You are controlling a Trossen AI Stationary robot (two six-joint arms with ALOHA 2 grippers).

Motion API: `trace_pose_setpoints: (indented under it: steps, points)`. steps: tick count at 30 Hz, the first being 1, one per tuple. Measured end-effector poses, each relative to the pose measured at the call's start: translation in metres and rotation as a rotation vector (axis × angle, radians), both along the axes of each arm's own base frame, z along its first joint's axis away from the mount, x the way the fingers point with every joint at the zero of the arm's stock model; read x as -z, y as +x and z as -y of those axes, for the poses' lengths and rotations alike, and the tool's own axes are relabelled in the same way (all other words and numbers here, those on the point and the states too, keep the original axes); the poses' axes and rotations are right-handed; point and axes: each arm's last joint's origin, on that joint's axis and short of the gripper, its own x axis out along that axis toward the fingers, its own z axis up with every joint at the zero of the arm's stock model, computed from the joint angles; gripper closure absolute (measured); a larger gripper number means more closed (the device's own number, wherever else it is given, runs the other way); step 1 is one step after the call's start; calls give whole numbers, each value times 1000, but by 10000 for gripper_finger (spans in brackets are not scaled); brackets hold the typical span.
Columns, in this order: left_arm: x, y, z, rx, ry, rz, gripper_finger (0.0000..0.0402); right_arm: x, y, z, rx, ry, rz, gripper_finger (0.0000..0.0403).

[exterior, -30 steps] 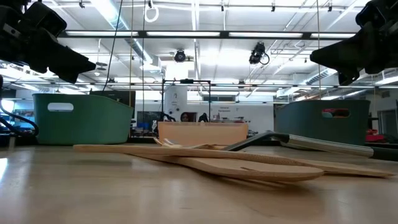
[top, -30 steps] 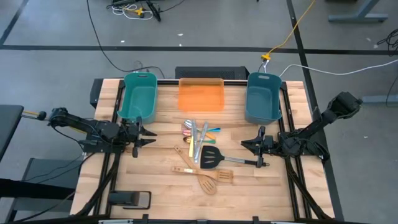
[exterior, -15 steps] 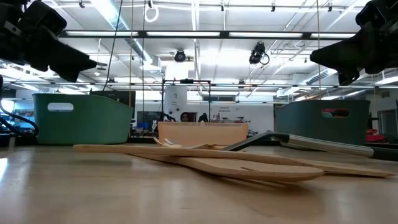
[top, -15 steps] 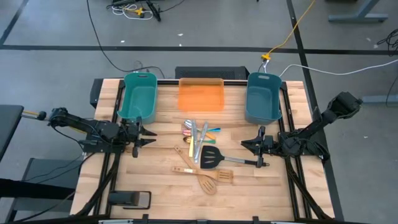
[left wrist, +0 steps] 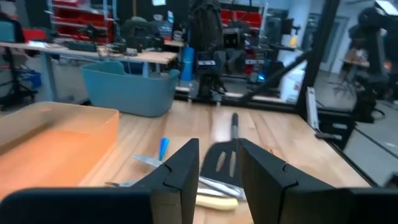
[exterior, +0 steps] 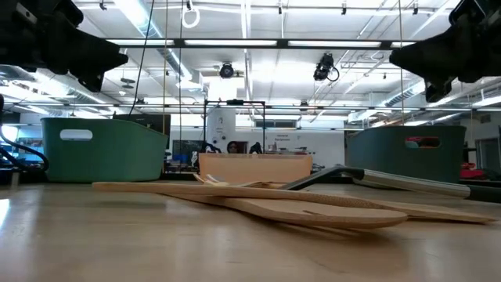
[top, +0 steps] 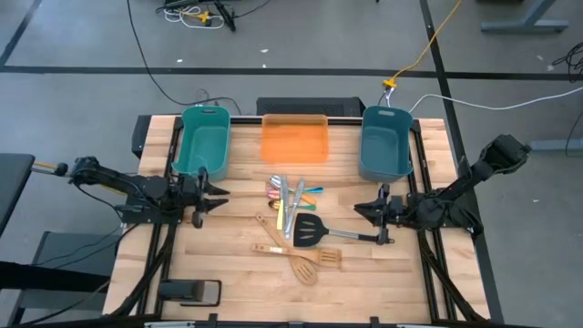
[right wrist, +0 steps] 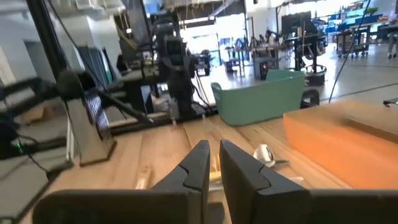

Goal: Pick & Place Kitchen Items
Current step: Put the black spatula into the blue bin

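- kitchen items (top: pixel 296 223): lie in a loose cluster at the middle of the desk (top: pixel 237 273), between the two arms, none of them in a container.
- black turner (top: pixel 314 231): lies flat with its blade toward the cluster and its long handle reaching toward the right end effector (top: pixel 381 217).
- wooden spatulas (top: pixel 305 260): lie crossed on the near part of the cluster; in the low view they lie overlapped, flat on the boards.
- silver cutlery (top: pixel 290 196) and small coloured-handled pieces (top: pixel 311 192): lie on the far part of the cluster, just in front of the orange tray (top: pixel 295 138).
- left teal tub (top: pixel 202 139) and right teal tub (top: pixel 384 142): stand at the far edge of the desk, one on either side of the orange tray.
- left end effector (top: pixel 204 195): hovers above the desk left of the cluster, well apart from it; fingers a moderate gap apart, holding nothing.
- right end effector: hovers just beside the end of the turner handle; fingers nearly together with a narrow gap, holding nothing.
- desk: pale wooden planks in a dark metal frame; a small dark device (top: pixel 189 292) lies at the near left corner.
- room: grey floor with black cables (top: pixel 150 73) and a yellow cable (top: pixel 428 46); the low view shows a workshop hall with ceiling strip lights (exterior: pixel 235 43) and racks behind the desk.
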Motion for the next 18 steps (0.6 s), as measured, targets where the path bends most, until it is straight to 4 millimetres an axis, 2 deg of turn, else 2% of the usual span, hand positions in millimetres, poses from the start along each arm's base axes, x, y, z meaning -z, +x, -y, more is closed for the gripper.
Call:
trace_pose_setpoints:
  steps: [13, 18]
  points:
    - [-2, 26, 8, -7, -58, 39, 287, -18, -3, 2, 0, 126, 172, 353]
    - [-12, 46, 15, -4, -27, -60, 287, -18, -3, 3, 15, 125, 167, 353]
